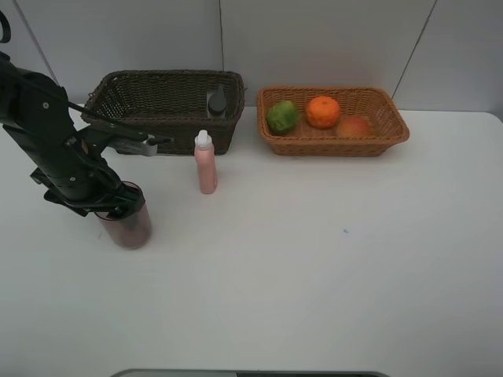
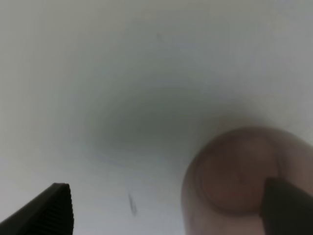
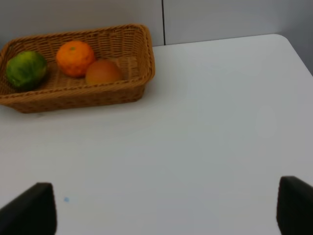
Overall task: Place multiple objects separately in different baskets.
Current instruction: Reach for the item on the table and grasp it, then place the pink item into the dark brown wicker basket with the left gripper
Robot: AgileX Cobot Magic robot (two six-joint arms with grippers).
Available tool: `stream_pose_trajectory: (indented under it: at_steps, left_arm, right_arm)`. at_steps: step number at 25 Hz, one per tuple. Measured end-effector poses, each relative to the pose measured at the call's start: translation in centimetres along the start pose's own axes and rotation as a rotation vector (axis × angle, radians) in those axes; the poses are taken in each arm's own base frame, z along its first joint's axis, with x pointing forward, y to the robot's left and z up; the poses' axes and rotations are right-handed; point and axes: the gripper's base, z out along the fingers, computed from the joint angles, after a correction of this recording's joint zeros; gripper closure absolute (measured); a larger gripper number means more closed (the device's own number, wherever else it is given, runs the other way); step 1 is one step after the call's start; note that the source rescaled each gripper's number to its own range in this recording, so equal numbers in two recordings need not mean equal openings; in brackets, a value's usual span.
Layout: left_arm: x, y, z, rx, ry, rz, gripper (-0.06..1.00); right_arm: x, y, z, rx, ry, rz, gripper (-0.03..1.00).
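The translucent mauve cup (image 1: 127, 225) (image 2: 234, 177) stands upright on the table at the left. My left gripper (image 1: 116, 201) (image 2: 166, 211) hovers right over it, open; one finger (image 2: 287, 205) overlaps the cup's rim and the other is off to its side. A pink bottle (image 1: 206, 163) with a white cap stands in front of the dark brown basket (image 1: 157, 126), which holds a dark bottle (image 1: 216, 102). In the orange-tan basket (image 1: 338, 146) (image 3: 73, 96) lie the green fruit (image 1: 282, 116) (image 3: 26, 69), orange (image 1: 322, 111) (image 3: 75, 58) and peach (image 1: 354, 126) (image 3: 102, 72). My right gripper (image 3: 164, 215) is open over bare table.
Both baskets sit along the back wall. The white table (image 1: 314, 259) stretches out in front of them, its right edge (image 3: 296, 54) well to the right of the tan basket's side. The left arm (image 1: 39, 133) leans in from the left edge.
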Motion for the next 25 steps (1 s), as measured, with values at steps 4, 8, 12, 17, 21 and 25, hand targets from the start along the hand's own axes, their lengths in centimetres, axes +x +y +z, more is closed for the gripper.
stream_pose_trajectory:
  at_steps: [4,8,12,17,21,25]
  left_arm:
    - [0.00,0.00,0.00,0.000,0.000,0.000,0.22]
    - [0.00,0.00,0.00,0.000,0.000,0.000,0.83]
    - [-0.02,0.00,0.00,0.000,-0.003,0.001,0.94]
    - [-0.01,0.00,0.09,0.000,0.000,0.001,0.94]
    - [-0.01,0.00,0.09,0.000,0.000,0.001,0.94]
    - [-0.03,-0.01,0.10,0.001,0.001,0.000,0.94]
  right_arm:
    - [0.00,0.00,0.00,0.000,0.000,0.000,-0.03]
    - [0.00,0.00,0.00,0.000,0.000,0.000,-0.03]
    - [0.00,0.01,0.00,-0.001,0.000,0.000,-0.03]
    - [0.00,0.01,0.00,-0.001,0.000,0.000,-0.03]
    - [0.00,0.01,0.00,-0.001,0.000,0.000,-0.03]
    - [0.00,0.01,0.00,-0.001,0.000,0.000,-0.03]
